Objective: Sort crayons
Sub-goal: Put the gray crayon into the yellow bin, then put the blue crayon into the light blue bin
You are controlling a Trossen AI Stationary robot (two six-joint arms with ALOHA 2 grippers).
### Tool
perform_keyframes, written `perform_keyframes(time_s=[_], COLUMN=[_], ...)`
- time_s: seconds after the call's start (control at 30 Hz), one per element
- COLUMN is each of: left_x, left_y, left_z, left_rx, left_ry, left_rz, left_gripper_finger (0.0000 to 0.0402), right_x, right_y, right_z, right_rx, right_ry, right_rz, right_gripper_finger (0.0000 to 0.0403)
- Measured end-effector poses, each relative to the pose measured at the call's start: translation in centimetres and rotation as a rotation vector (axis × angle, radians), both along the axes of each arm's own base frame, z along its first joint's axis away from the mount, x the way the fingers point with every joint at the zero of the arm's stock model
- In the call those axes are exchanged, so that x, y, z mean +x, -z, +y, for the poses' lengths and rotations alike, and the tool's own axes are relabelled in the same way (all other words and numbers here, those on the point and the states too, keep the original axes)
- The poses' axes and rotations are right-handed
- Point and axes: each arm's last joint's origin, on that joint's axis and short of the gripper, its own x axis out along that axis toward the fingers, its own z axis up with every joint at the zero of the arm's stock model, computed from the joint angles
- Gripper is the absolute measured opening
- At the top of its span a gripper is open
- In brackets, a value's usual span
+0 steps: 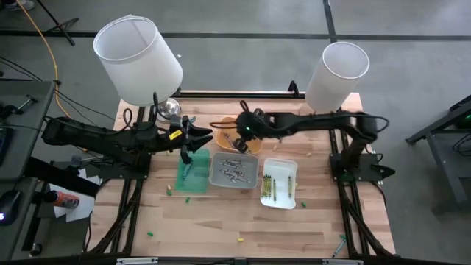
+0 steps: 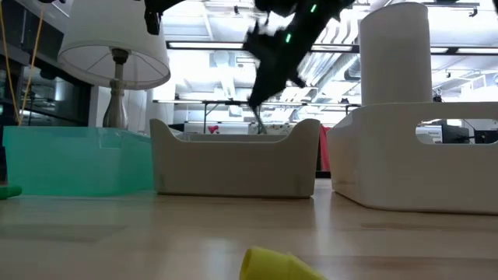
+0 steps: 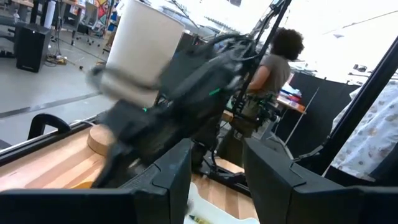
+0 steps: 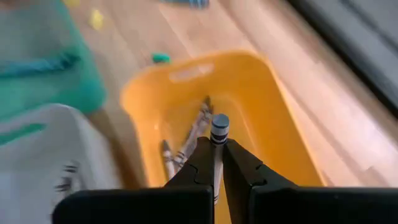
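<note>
Grey crayon [image 4: 218, 134] | being pinched upright in the right claw [image 4: 214, 163], above the orange tray [image 4: 273, 112] holding other grey crayons [image 4: 186, 140] | left claw [image 1: 197, 141] hanging spread and holding nothing, over the green tray [image 1: 193, 177] | wooden surface [image 1: 221, 221]

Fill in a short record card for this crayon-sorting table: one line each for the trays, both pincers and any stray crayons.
Trays: green tray, grey tray, white tray in a row; orange tray behind them.
Right pincer: over the orange tray, shut on a grey crayon.
Left pincer: open, above the green tray.
Orange tray contents: a few grey crayons.
Stray crayons: yellow piece, green piece on the table.
</note>
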Motion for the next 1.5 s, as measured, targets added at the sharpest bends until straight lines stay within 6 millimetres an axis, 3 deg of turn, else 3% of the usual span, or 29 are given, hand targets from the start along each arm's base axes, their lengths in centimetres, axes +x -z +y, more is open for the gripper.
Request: perform_keyframes(time_s=[0.23,0.47,0.67,1.17,1.37,1.5], left_x=[0.0,0.0,0.0,0.0,0.0,0.0], left_y=[0.0,0.0,0.0,0.0,0.0,0.0], left_z=[0.0,0.0,0.0,0.0,0.0,0.0], left_rx=[-0.001,-0.025,-0.025,-0.025,-0.025,-0.025], left_ry=[0.001,0.004,0.004,0.003,0.003,0.003], left_rz=[-0.002,-0.006,-0.007,-0.006,-0.006,-0.006], left_gripper_finger=[0.0131,0.0131,0.0131,0.0131,0.0131,0.0131], right_x=[2.3,2.9,2.8,2.9,3.2,3.3], right_y=[4.8,7.0,7.1,7.1,6.8,5.1], right_z=[-3.6,-4.6,-4.6,-4.5,-4.4,-4.1], right_rx=[0.136,0.206,0.230,0.267,0.329,0.375], right_ry=[0.061,0.096,0.127,0.113,0.115,0.012], right_rz=[0.113,0.178,0.183,0.165,0.114,0.068], right_gripper_finger=[0.0000,0.0000,0.0004,0.0062,0.0107,0.0142])
